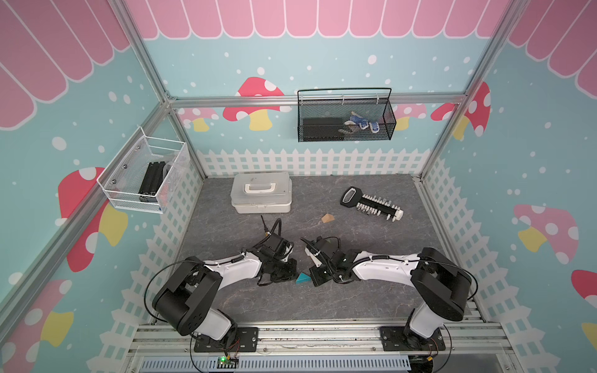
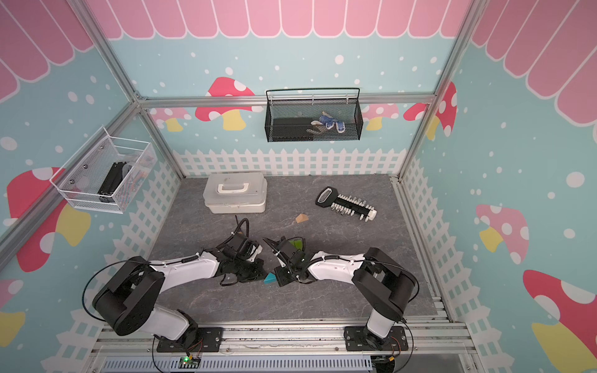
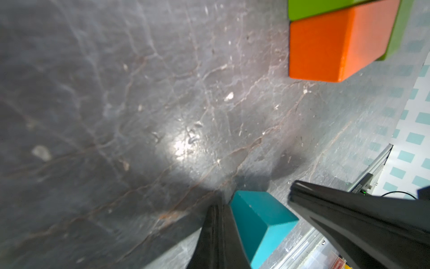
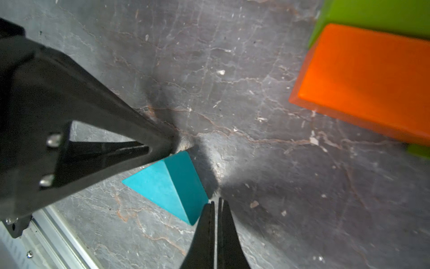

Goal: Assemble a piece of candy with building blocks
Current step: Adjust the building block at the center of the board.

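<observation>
Table (image 1: 355,300): grey marbled surface filling the lower middle of both top views.
Black basket (image 1: 382,129): on the back wall, upper centre. It holds a dark box and something blue and white. Only the top views show it.
White basket (image 1: 129,182): on the side wall, mid-left of the frame, with a black object inside.
White box (image 1: 261,193): lidded, with a handle, at the back of the table, left of centre.
Bit rack (image 1: 371,204): right of the box, well apart from the blocks.
Left gripper (image 3: 217,207): jaws pressed together, empty. The right wrist view shows its tip (image 4: 173,145) against the teal prism.
Right gripper (image 4: 216,202): jaws closed to a hairline slit, holding nothing, fingertips at the prism's opposite corner.
Orange cuboid (image 4: 367,81): flat on the table, near the prism but apart. Only the wrist views show it.
Green cuboids (image 4: 377,16): touching the orange on both sides. A top view catches only a green patch (image 2: 295,243) behind the right wrist.
Teal prism (image 1: 303,278): lower centre, between the two gripper tips.
Tan prism (image 1: 327,218): alone at mid-frame, between box and rack. Only the top views show it.
</observation>
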`<state>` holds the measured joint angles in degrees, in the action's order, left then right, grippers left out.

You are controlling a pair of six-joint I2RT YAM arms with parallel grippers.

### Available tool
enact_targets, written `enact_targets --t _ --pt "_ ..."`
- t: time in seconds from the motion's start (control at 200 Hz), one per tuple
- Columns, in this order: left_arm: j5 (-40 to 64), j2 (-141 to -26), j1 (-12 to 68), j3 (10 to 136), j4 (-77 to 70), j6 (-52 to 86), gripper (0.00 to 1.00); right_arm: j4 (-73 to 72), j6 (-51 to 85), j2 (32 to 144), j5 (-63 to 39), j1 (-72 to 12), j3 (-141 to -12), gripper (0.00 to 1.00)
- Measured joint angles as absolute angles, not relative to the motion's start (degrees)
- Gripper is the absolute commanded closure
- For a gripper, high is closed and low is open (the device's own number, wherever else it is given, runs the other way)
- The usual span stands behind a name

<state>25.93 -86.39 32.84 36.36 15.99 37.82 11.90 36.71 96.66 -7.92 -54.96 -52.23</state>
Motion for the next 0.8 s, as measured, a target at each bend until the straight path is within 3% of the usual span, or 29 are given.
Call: enact_targets --t 0.475,0.8 --pt "24.99 -84.95 37.95 35.11 15.53 42.00 1.00 14.24 36.10 96.62 -5.85 -55.24 -55.31 1.00" --pt "24.01 -84.49 37.95 35.11 16.25 41.82 1.00 17.61 40.80 82.50 -4.56 -58.70 -46.81 1.00"
